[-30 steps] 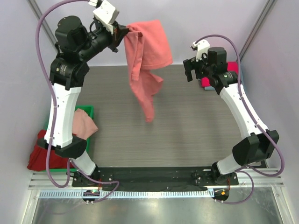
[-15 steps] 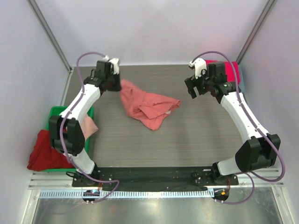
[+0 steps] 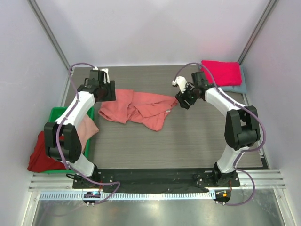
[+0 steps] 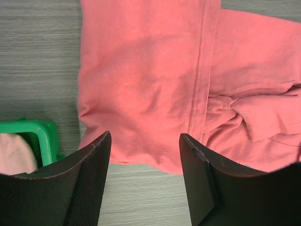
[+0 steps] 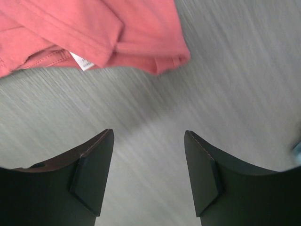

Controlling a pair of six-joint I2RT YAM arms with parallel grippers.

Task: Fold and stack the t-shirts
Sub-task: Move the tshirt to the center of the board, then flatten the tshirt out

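A salmon-coral t-shirt (image 3: 138,109) lies crumpled on the grey table, spread from left to middle; it fills the left wrist view (image 4: 188,80), and its hem with a white label (image 5: 82,61) shows in the right wrist view. My left gripper (image 3: 104,92) hovers open at the shirt's left edge, nothing between its fingers (image 4: 89,174). My right gripper (image 3: 182,100) stands open just right of the shirt's right edge, over bare table (image 5: 148,155). A folded magenta t-shirt (image 3: 222,72) rests on a grey-blue one (image 3: 237,87) at the back right.
A green bin (image 3: 57,114) at the left table edge holds a pale pink shirt (image 3: 85,127); its corner shows in the left wrist view (image 4: 40,136). A dark red shirt (image 3: 40,157) lies in the bin, hanging over its left side. White walls close in the sides and back.
The left arm lowered the coral shirt from the air onto the table and its jaws opened, letting go. The right arm swung left and down to the shirt's right edge.
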